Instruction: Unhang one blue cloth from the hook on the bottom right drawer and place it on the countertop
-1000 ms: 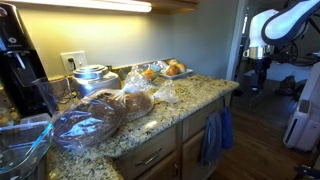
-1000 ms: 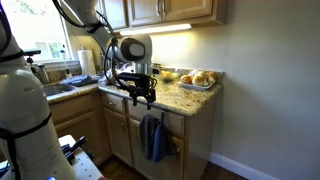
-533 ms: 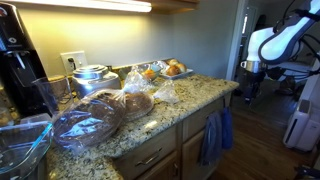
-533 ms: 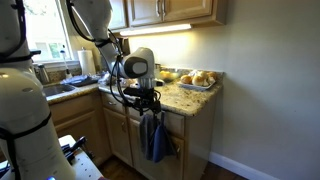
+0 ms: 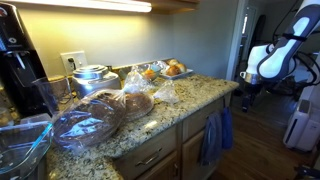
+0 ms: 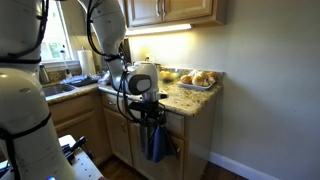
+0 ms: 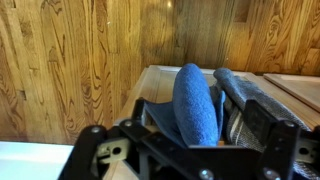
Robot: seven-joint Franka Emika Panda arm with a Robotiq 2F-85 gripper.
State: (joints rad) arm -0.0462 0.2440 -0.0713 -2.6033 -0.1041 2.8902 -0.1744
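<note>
The blue cloth (image 6: 157, 145) hangs on the drawer (image 5: 192, 128) just under the gripper (image 6: 150, 115) at 6 o'clock, and in the wrist view the wide-open jaws sit on both sides of it.

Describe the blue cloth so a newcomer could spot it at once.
Find the speckled granite countertop and follow it to its open end. Below that edge, cloths hang on the wooden drawer front. The blue cloth is the deep royal-blue one, beside a duller slate-blue cloth.
</note>
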